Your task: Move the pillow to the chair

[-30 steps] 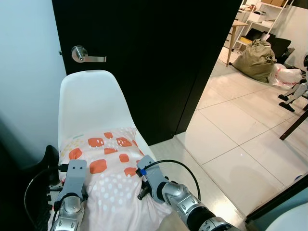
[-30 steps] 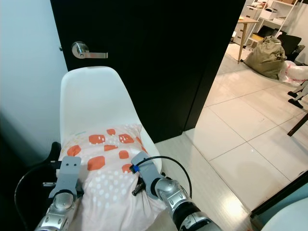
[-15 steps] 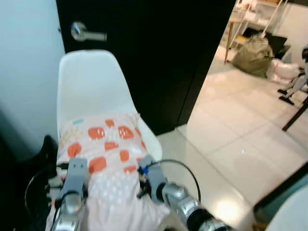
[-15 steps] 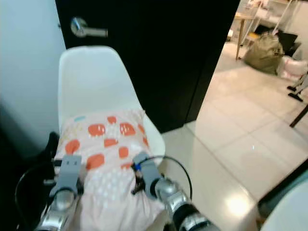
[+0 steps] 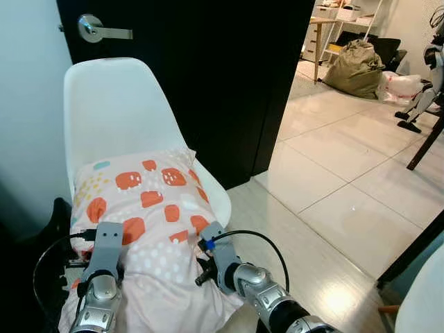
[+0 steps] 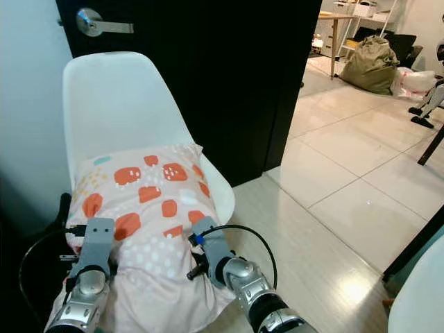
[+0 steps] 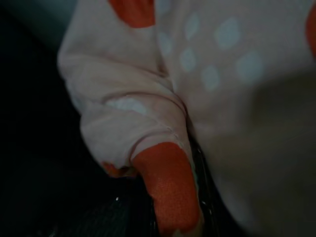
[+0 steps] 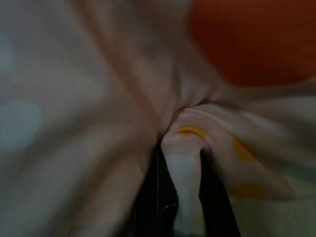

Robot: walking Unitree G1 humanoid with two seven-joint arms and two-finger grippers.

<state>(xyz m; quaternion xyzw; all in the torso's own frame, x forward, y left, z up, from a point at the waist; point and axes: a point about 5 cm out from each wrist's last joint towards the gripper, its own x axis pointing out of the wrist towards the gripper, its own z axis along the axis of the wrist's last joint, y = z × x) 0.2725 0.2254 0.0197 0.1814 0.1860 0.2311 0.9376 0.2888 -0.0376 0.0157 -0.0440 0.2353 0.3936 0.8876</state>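
Both the left gripper (image 5: 104, 244) and the right gripper (image 5: 211, 244) hold the near edges of the pillow (image 5: 149, 208), with folds of fabric pinched between their fingers. Since a second ago the pillow has advanced, and its far end now lies on the seat of the white chair (image 5: 118, 104), so the placing seems almost finished.

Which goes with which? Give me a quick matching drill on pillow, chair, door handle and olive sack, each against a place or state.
1 pillow
2 chair
3 door handle
4 olive sack

a on the floor in the far room
b white, set against the black door
c pinched by left gripper and right gripper
d silver, above the chair back

Pairs: 1-c, 2-b, 3-d, 4-a
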